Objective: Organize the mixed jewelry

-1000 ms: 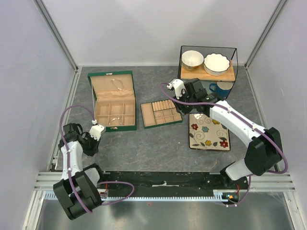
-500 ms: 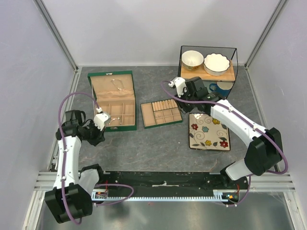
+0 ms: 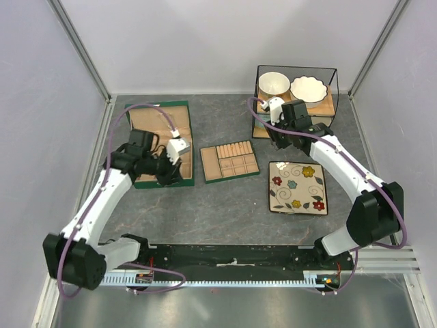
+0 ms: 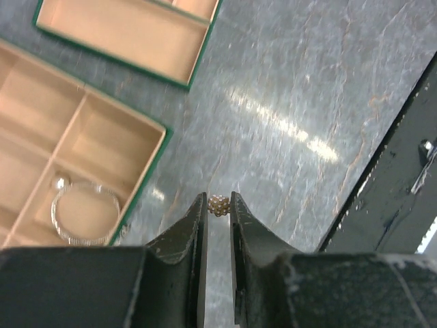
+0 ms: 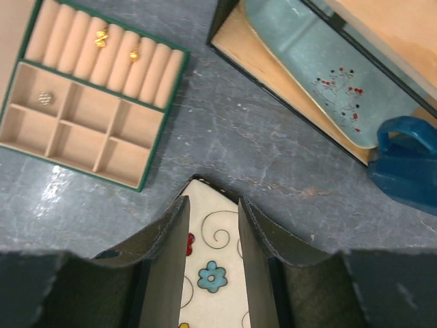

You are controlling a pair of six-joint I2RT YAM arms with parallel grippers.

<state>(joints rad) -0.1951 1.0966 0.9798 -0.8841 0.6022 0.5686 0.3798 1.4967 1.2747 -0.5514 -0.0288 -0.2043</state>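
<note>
Pinching beaded piece (image 4: 218, 205), perhaps an earring, between left tool (image 4: 218, 199) tips

The white left arm (image 3: 102, 198) rises from 7 o'clock and bends at the elbow near 10. The left fingers (image 4: 194, 229) pinch a small pearly beaded ball (image 4: 218, 204). The white right arm (image 3: 341, 164) stretches from 5 toward 1 o'clock, with the right fingers (image 5: 167, 246) parted.
</note>
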